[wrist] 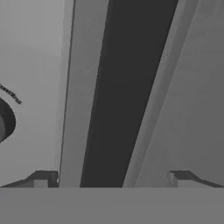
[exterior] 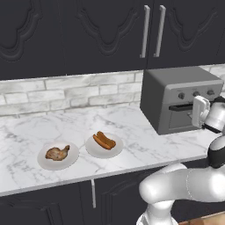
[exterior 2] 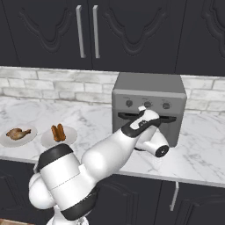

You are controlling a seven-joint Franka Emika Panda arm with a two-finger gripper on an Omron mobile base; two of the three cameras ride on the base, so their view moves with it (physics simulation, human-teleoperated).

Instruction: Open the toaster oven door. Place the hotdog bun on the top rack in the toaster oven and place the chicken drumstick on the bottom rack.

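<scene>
The grey toaster oven (exterior: 176, 88) (exterior 2: 149, 90) stands at the right of the counter, its door (exterior: 182, 121) (exterior 2: 125, 125) shut. Both racks are hidden behind it. In the hand view the dark handle bar (wrist: 127, 87) runs up the frame between my fingertips (wrist: 41, 178). My gripper (wrist: 111, 179) is open and straddles the bar close up. The hotdog bun (exterior: 104, 141) (exterior 2: 58, 132) lies on one white plate. The chicken drumstick (exterior: 57, 153) (exterior 2: 18, 132) lies on another plate to its left.
Both plates (exterior: 90, 149) (exterior: 41, 160) sit near the front of the marble counter (exterior: 132, 132), left of the oven. Dark wall cabinets (exterior: 110, 30) hang above a brick backsplash. One oven knob (wrist: 4, 122) shows at the left edge of the hand view.
</scene>
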